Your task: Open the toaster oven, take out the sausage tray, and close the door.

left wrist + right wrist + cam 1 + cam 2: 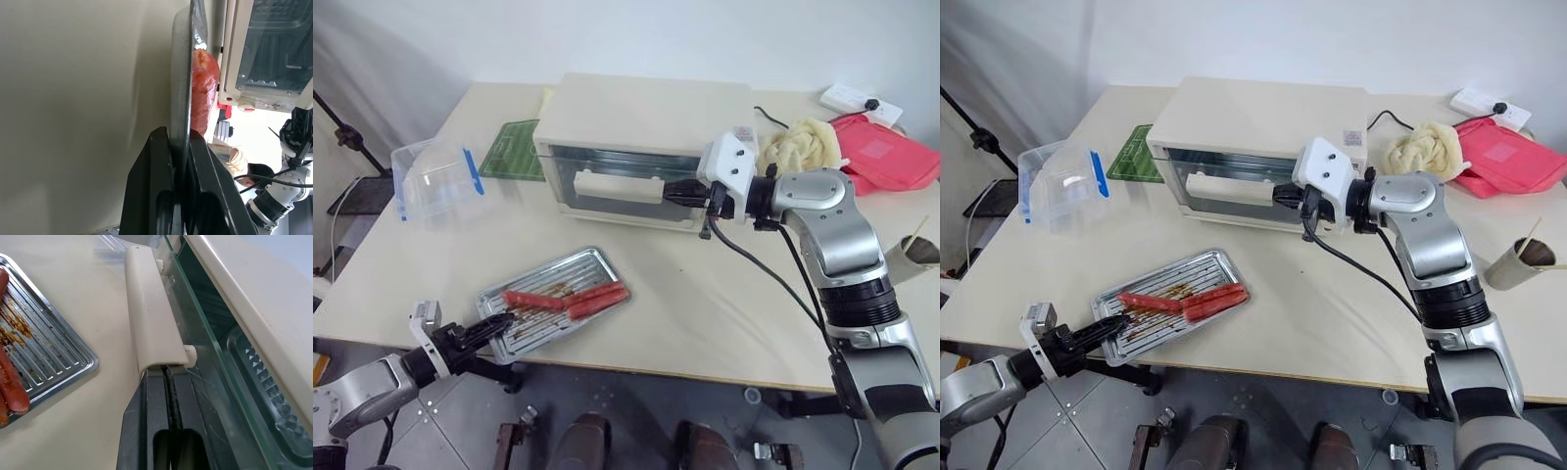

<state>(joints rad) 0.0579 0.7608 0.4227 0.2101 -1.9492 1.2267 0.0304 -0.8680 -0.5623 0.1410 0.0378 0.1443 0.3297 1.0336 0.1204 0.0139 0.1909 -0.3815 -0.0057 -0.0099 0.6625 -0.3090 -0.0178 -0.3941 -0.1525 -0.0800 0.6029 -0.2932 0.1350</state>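
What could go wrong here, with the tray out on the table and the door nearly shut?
The left gripper is clamped on the sausage tray rim near the table edge; a pull back could drag it off. The right gripper, jaws shut, sits at the door handle; it could slip off and leave the door ajar.

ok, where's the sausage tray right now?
In the head views, the tray sits on the table's near-left part, in front of the oven, its near corner pinched by the left pincer.

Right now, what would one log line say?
sausage tray: on table, out of oven | left gripper: shut on tray edge | right gripper: shut at door handle
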